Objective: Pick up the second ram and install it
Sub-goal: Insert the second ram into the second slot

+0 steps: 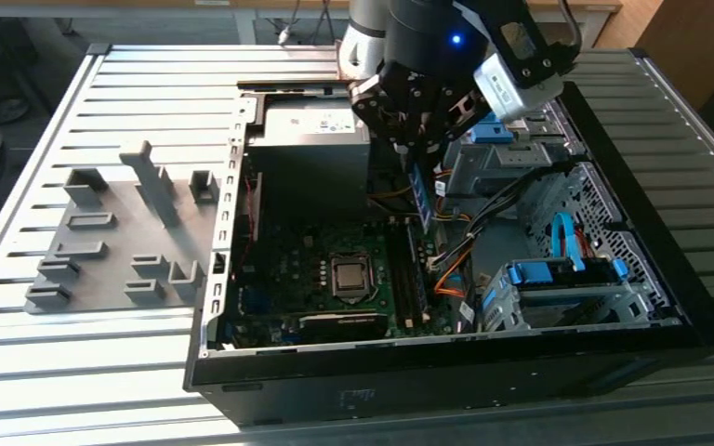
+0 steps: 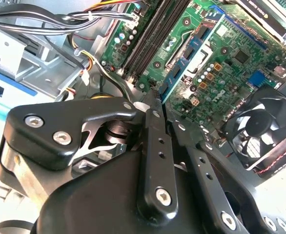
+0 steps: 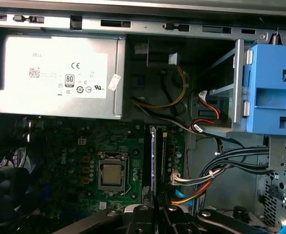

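My gripper (image 1: 415,153) hangs over the open computer case (image 1: 227,279) and is shut on the second ram (image 1: 422,197), a thin blue stick pointing down toward the motherboard. The stick's lower end is just above the dark memory slots (image 1: 412,274), to the exterior view's right of the processor socket (image 1: 349,275). In the first wrist view the ram (image 3: 153,161) appears edge-on, lined up along the slots (image 3: 163,156), with the gripper (image 3: 155,209) clamped on it. In the second wrist view the blue ram (image 2: 187,53) with dark chips reaches out from the fingertips (image 2: 153,100) over the green board.
The grey power supply (image 3: 55,78) sits at the case's far end. Cable bundles (image 3: 216,165) and blue drive-bay latches (image 3: 272,87) crowd the side beside the slots. A fan (image 2: 265,126) sits near the board. Grey holder blocks (image 1: 122,232) stand on the table at the exterior view's left.
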You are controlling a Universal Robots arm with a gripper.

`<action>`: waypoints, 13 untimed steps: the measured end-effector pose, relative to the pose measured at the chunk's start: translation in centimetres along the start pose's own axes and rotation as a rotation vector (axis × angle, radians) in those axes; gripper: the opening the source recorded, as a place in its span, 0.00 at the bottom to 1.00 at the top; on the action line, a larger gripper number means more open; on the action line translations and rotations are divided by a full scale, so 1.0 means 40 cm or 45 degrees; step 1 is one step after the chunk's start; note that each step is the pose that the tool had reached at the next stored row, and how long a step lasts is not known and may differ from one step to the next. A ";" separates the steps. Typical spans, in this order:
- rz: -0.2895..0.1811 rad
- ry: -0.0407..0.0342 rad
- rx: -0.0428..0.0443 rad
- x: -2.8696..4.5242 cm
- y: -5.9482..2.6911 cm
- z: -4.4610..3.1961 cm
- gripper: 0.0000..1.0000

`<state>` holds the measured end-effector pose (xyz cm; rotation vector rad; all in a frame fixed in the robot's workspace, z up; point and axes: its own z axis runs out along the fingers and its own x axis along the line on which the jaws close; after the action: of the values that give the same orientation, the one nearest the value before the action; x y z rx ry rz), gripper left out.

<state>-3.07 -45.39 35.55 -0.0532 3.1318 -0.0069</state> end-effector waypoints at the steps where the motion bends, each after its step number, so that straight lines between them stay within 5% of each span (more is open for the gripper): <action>1: 0.001 0.0000 0.000 0.000 0.000 0.001 0.14; 13: 0.010 0.0001 0.000 -0.002 0.000 0.018 0.14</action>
<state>-2.97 -45.39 34.83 -0.0410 3.1320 -0.0070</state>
